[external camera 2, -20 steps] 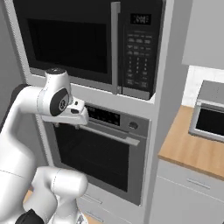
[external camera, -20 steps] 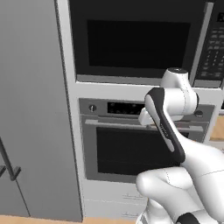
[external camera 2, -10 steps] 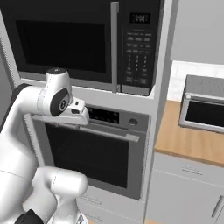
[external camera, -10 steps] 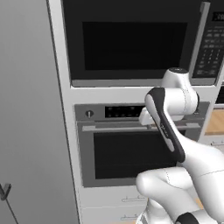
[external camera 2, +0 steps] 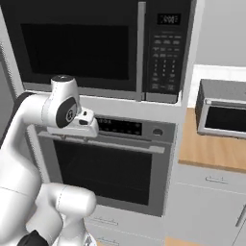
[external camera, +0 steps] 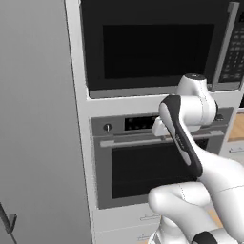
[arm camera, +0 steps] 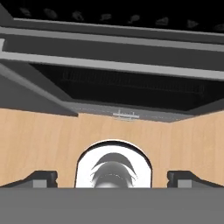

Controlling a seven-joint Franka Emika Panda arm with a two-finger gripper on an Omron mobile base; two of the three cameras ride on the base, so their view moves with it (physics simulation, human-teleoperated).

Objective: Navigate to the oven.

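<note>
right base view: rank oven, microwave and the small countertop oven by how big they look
1. microwave, nearly level with the oven
2. oven, partly hidden by the arm, so these two are unsure
3. countertop oven, clearly smallest, cut off by the frame edge

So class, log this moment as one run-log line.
task: go to oven | oven: straight ahead, door shut | microwave: above it | gripper: open, empty

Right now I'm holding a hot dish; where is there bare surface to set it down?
The wooden counter right of the oven is bare in front of the small silver box oven, which crowds its back.
</note>
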